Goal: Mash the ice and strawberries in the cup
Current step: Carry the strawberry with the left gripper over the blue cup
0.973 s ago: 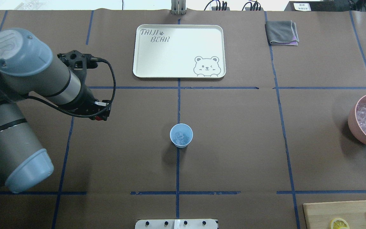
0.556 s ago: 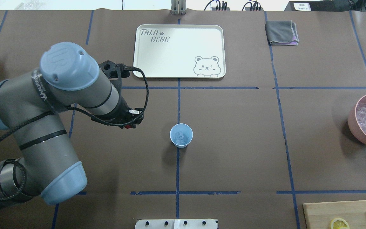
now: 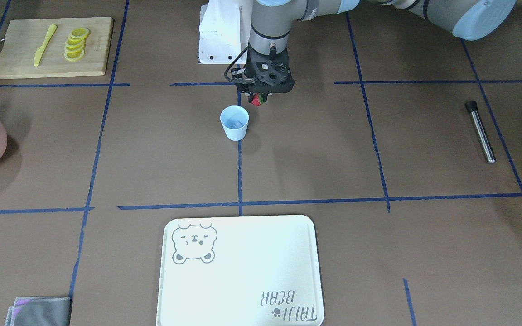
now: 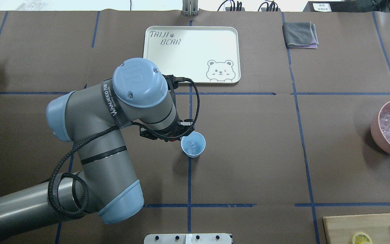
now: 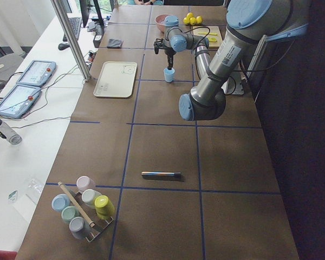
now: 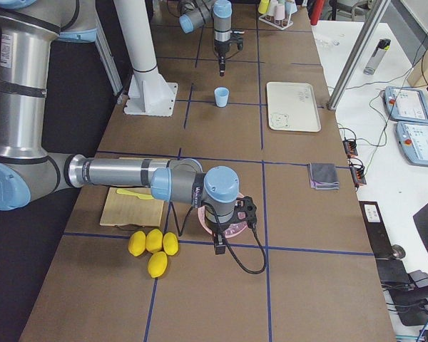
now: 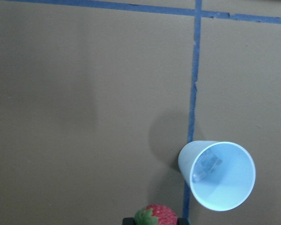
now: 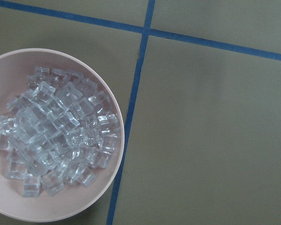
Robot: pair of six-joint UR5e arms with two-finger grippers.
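Note:
The light blue cup (image 4: 193, 144) stands upright at the table's middle on a blue tape line, with a few pieces of ice (image 7: 207, 164) inside it. My left gripper (image 3: 258, 98) hangs just beside the cup, on the cup's left side and slightly above rim height, shut on the red strawberry (image 3: 256, 102). The left wrist view shows the strawberry (image 7: 155, 215) at its bottom edge and the cup (image 7: 220, 176) to its right. My right gripper (image 6: 217, 246) hovers over the pink bowl; I cannot tell whether it is open or shut.
A pink bowl (image 4: 376, 130) full of ice cubes sits at the right edge. The white bear tray (image 4: 191, 54) lies beyond the cup. A cutting board (image 3: 16, 50) holds lemon slices and a yellow knife. A metal rod (image 3: 480, 131) lies on the left side.
My left arm has swung from the table's left side rightward to the cup, carrying the strawberry. The cup has not moved.

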